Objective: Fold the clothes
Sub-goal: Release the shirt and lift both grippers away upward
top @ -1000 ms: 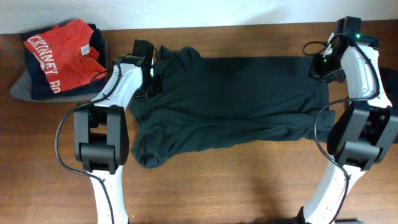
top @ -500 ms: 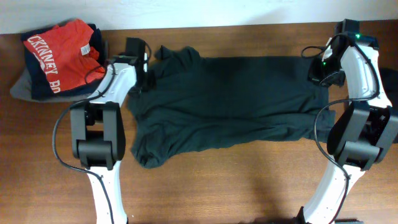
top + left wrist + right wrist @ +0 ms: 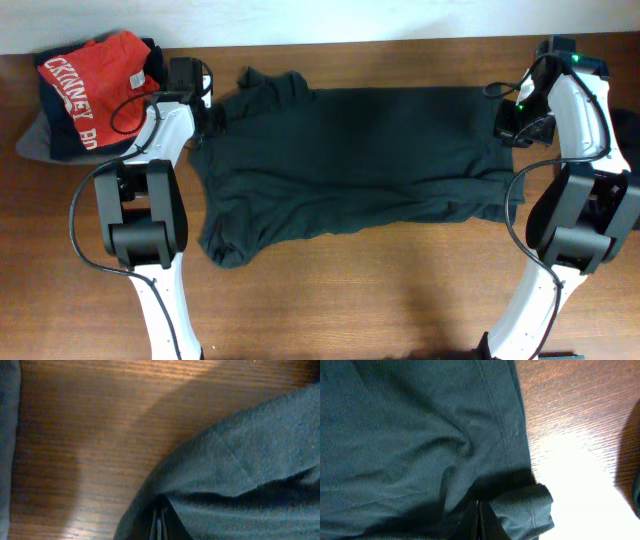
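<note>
A dark grey-green T-shirt (image 3: pixel 350 160) lies spread across the wooden table in the overhead view. My left gripper (image 3: pixel 207 125) is shut on the shirt's left edge near the sleeve; the left wrist view shows the fabric (image 3: pixel 240 460) pinched between the closed fingers (image 3: pixel 159 527). My right gripper (image 3: pixel 512 128) is shut but empty above the shirt's right edge; the right wrist view shows the cloth (image 3: pixel 420 435) lying below the closed fingers (image 3: pixel 479 525). The shirt lies fairly flat between the two grippers, with its lower hem bunched.
A pile of folded clothes (image 3: pixel 60 140) with a red shirt with white lettering (image 3: pixel 95 85) on top lies at the far left corner. Bare wooden table (image 3: pixel 380 290) runs along the front. A wall edge runs along the back.
My left gripper has moved left toward the pile, dragging the shirt's left edge with it and sliding the whole shirt left. The right gripper has stayed almost in place.
</note>
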